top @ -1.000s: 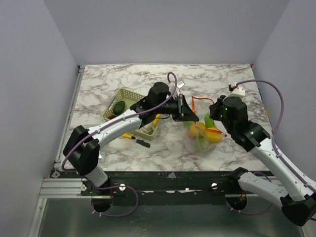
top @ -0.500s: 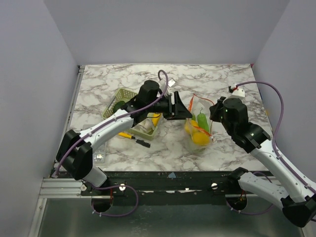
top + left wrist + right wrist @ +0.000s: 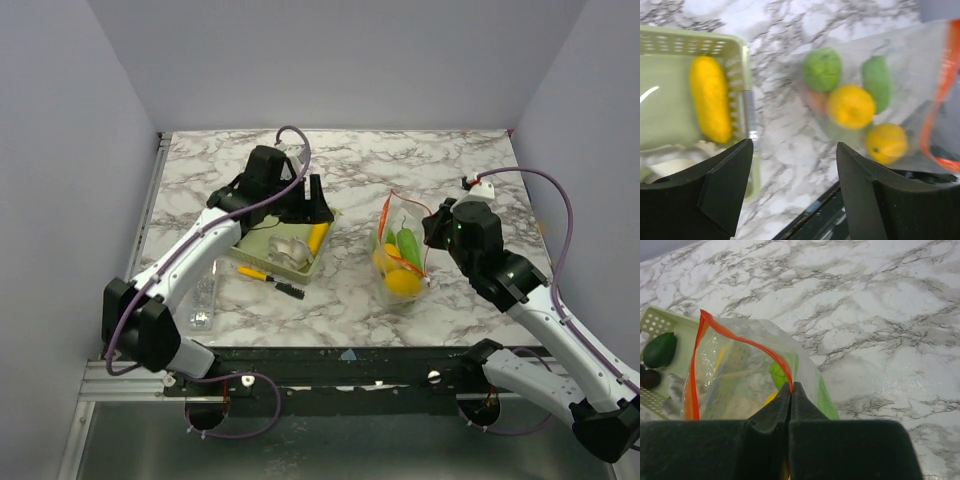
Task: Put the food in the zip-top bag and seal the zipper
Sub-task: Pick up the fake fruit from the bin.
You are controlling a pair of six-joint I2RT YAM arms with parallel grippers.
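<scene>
The clear zip-top bag (image 3: 400,262) stands at the table's centre right with its orange-red zipper (image 3: 740,342) gaping. Inside it lie two green pieces (image 3: 822,69), two yellow ones (image 3: 851,106) and a red-orange one (image 3: 814,100). My right gripper (image 3: 790,386) is shut on the zipper's right side, and in the top view the right gripper (image 3: 432,228) sits beside the bag's rim. My left gripper (image 3: 794,150) is open with nothing in it, and in the top view the left gripper (image 3: 318,208) hangs over the basket's right end. A long yellow piece (image 3: 710,97) and a dark green piece (image 3: 660,350) lie in the basket.
The pale green slotted basket (image 3: 255,260) sits left of the bag and also holds a crumpled pale item (image 3: 285,248). A yellow-and-black brush (image 3: 268,279) lies in front of it. A small clear object (image 3: 203,300) rests by the left edge. Grey walls enclose the table.
My left gripper opened and drew back leftward from the bag's mouth to above the basket. The bag swung slightly left and its contents settled. The right gripper kept its hold.
</scene>
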